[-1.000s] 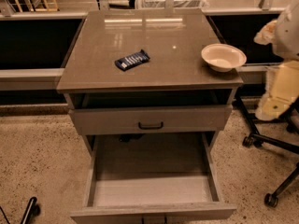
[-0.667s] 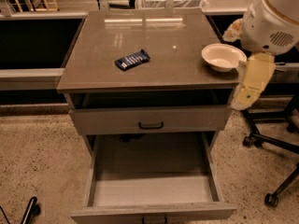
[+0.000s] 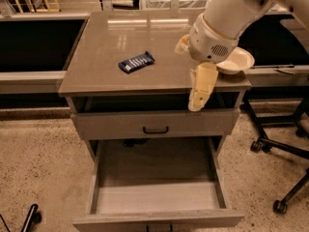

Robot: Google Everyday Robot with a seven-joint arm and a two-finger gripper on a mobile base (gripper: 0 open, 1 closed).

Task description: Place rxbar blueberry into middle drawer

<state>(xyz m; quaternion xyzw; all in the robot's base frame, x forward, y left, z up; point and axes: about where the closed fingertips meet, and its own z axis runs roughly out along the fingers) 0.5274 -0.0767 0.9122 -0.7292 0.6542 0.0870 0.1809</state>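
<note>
Cabinet (image 3: 91,129) centre frame, grey, standing on speckled floor (image 3: 34,168). Tabletop (image 3: 145,37) glossy grey-brown, light reflections along far edge. Middle drawer (image 3: 157,197) pulled well out toward camera, pale grey inner floor and grey side walls in view. Robot arm (image 3: 231,8) white, in from upper right, over right half of tabletop. Closed drawer front (image 3: 106,127) just above open drawer, with black bar handle (image 3: 155,129) at its centre. Chair base (image 3: 280,149) with castors on floor right of cabinet. Cream round bowl (image 3: 239,62) at right edge of tabletop, partly hidden behind arm. End effector (image 3: 202,88) cream, hanging down past front right edge of tabletop, above closed drawer front, right of handle. Cannot tell how far open; nothing seen in its grip. rxbar blueberry (image 3: 136,62) dark navy wrapper, lying flat and angled on tabletop left of centre, well apart from end effector and bowl, not in drawer.
</note>
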